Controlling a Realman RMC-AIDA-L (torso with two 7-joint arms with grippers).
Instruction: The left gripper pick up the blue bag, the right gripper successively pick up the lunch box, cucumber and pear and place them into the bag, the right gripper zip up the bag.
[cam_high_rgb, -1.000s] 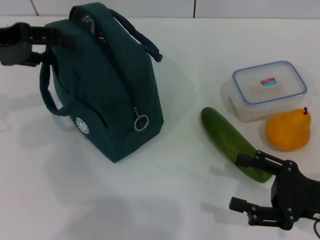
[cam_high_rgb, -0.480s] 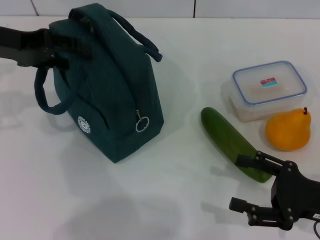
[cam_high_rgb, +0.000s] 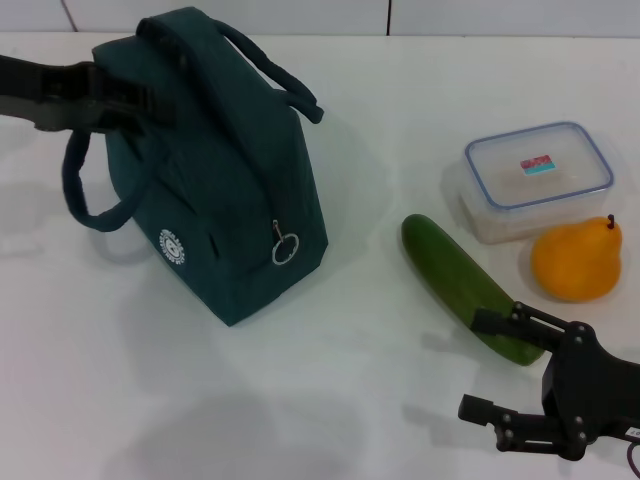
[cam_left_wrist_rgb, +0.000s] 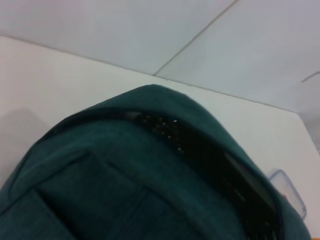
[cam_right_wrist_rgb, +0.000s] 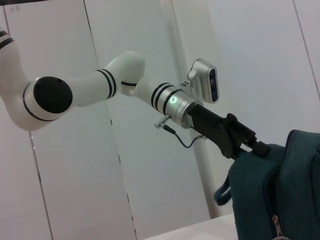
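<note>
Left claw (cam_high_rgb: 135, 100) closes on the blue bag (cam_high_rgb: 225, 180) at its top near the desk's (cam_high_rgb: 330, 400) far left corner, while the wide-open right claw (cam_high_rgb: 505, 365) waits at the near right corner, with lunch box (cam_high_rgb: 535, 180), cucumber (cam_high_rgb: 460, 280) and pear (cam_high_rgb: 575, 262) unpacked.

Bare table (cam_high_rgb: 370, 270) separates blue bag (cam_high_rgb: 235, 180) from cucumber (cam_high_rgb: 468, 288)
</note>
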